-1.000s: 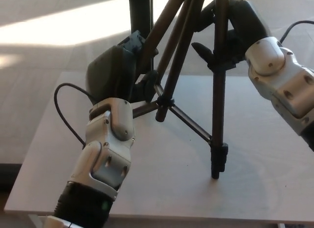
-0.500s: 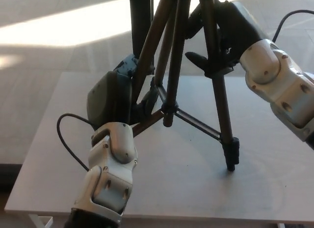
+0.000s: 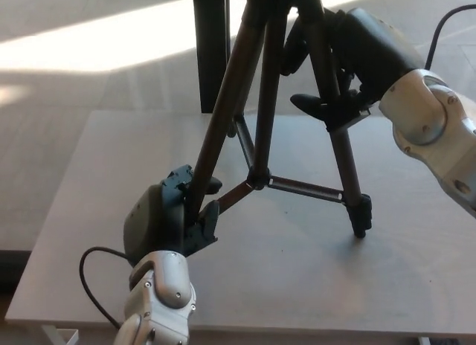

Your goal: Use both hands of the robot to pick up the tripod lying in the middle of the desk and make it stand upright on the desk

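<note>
The dark brown tripod [image 3: 262,129] stands nearly upright on the pale desk [image 3: 387,285], its legs spread and its top cut off by the picture's upper edge. My left hand [image 3: 172,217] is shut on the lower part of the near-left leg, close to the desk. My right hand [image 3: 343,70] is shut on the upper part of the right leg, whose black foot [image 3: 361,220] rests on the desk. The third leg runs back behind the centre braces; its foot is hidden.
A black upright post [image 3: 212,51] stands on the floor behind the desk's far edge. A black cable [image 3: 93,285] loops from my left forearm over the desk's front left. The desk's front edge lies close below my left hand.
My left hand has moved down and toward the front with the left leg, pulling that leg outward. The right leg's foot has moved right, so the legs are spread wider.
</note>
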